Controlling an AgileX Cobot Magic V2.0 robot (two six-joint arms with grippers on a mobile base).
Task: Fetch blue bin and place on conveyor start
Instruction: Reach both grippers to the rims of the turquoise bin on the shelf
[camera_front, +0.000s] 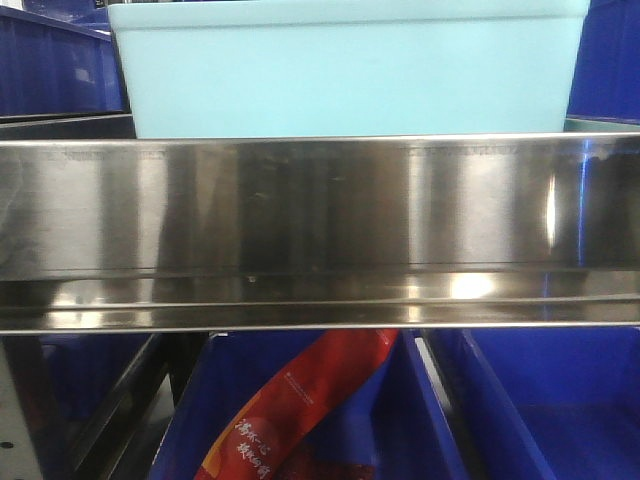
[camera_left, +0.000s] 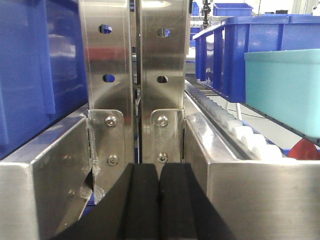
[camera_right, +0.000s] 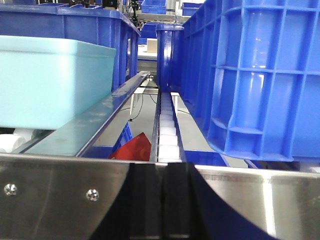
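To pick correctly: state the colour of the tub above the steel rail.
The tub is light aqua-blue, best in front-facing view.

The blue bin (camera_front: 345, 75), pale aqua smooth plastic, stands upright at top centre, just behind the steel shelf rail (camera_front: 320, 230).

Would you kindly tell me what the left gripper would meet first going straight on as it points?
Probably the pair of steel uprights ahead of the left gripper, which aims at the narrow slit between them; depth is unclear. The blue bin lies off to its right.

site: warehouse | evidence: steel shelf rail (camera_front: 320, 230), roller tracks (camera_right: 167, 131), ribbed blue bins (camera_right: 260, 75)
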